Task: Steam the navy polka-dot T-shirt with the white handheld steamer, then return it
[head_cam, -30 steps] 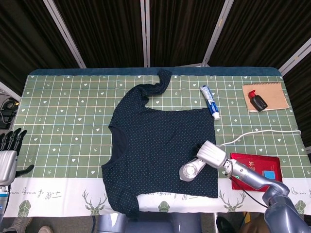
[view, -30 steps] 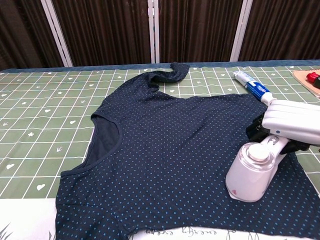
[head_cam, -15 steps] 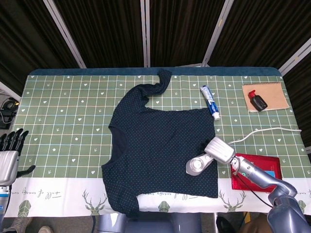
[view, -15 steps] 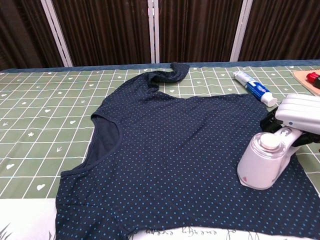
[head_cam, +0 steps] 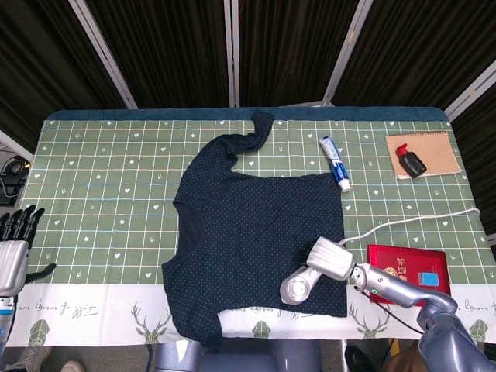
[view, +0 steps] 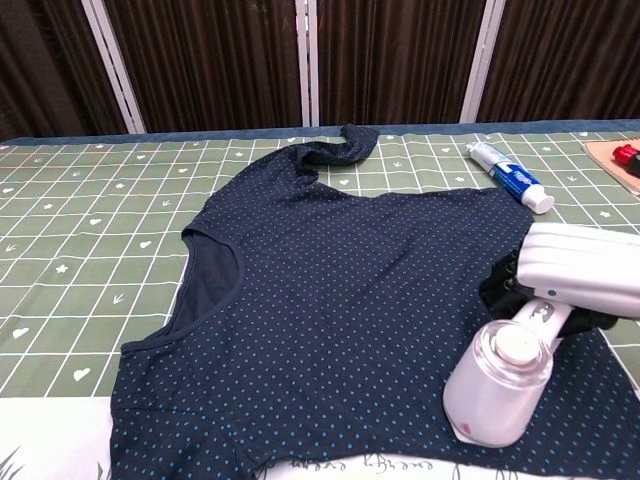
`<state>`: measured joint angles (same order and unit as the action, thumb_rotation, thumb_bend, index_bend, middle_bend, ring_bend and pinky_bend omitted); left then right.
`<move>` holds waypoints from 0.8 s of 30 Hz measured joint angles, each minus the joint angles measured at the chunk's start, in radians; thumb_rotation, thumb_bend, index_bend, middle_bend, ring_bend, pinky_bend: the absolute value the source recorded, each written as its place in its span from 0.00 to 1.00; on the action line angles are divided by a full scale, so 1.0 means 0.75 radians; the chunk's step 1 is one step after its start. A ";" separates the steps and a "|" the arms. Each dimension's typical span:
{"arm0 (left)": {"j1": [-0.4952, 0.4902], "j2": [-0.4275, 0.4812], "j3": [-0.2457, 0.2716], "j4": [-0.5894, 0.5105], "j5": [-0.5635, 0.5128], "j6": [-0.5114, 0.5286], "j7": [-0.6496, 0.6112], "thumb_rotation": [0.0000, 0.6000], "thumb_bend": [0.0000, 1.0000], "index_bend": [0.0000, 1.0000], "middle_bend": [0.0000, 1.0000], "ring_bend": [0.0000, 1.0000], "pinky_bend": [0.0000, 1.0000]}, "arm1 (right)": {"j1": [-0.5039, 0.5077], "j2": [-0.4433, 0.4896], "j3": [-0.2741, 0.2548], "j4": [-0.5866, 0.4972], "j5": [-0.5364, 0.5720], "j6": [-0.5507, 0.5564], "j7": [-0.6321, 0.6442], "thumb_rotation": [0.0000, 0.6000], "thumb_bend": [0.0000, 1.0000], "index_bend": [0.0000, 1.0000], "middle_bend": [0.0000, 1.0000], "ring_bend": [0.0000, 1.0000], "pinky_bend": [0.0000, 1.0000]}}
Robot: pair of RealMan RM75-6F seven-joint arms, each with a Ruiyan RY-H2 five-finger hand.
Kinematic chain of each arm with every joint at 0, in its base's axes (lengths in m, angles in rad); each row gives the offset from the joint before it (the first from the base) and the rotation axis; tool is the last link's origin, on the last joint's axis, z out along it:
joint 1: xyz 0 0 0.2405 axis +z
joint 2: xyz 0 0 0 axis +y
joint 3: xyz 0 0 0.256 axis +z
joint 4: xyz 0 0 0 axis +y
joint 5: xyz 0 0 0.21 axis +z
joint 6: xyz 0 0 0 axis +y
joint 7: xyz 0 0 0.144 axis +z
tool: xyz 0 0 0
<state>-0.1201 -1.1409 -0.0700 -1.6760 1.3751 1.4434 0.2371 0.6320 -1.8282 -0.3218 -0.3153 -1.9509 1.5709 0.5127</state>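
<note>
Two hands show from the head view: the left hand (head_cam: 15, 240) hangs spread and empty off the bench's (head_cam: 101, 170) edge, while the right hand (head_cam: 363, 277) grips the white handheld steamer (head_cam: 314, 270) over the navy polka-dot T-shirt's (head_cam: 256, 225) lower corner. From the chest view, the steamer's head (view: 495, 385) sits on the T-shirt near its hem, fingers (view: 500, 283) wrapped round the handle.

You see the T-shirt (head_cam: 256, 232) spread at the table's (head_cam: 101, 178) centre. The steamer (head_cam: 314, 270) sits on its near right corner. Behind the shirt's right edge lies the tube (head_cam: 335, 163); the notebook (head_cam: 423, 155) lies far right.
</note>
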 measured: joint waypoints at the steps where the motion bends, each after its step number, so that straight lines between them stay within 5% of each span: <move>1: 0.000 0.000 0.000 0.000 0.001 0.000 0.000 1.00 0.00 0.00 0.00 0.00 0.00 | 0.002 0.000 -0.004 -0.010 -0.006 0.009 -0.007 1.00 1.00 0.81 0.65 0.62 0.89; 7: 0.002 0.004 0.000 -0.001 0.002 0.003 -0.007 1.00 0.00 0.00 0.00 0.00 0.00 | 0.014 0.015 0.014 -0.062 0.001 0.037 -0.035 1.00 1.00 0.81 0.65 0.62 0.88; 14: 0.002 0.008 0.001 -0.005 0.007 0.004 -0.013 1.00 0.00 0.00 0.00 0.00 0.00 | 0.034 0.080 0.131 -0.094 0.118 0.030 -0.002 1.00 1.00 0.81 0.65 0.62 0.89; 24: 0.008 0.020 0.003 -0.021 0.021 0.016 -0.030 1.00 0.00 0.00 0.00 0.00 0.00 | 0.033 0.156 0.289 -0.026 0.330 -0.212 0.061 1.00 1.00 0.80 0.65 0.62 0.88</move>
<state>-0.1141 -1.1258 -0.0677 -1.6918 1.3907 1.4556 0.2149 0.6566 -1.7113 -0.1050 -0.3346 -1.7035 1.4120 0.5581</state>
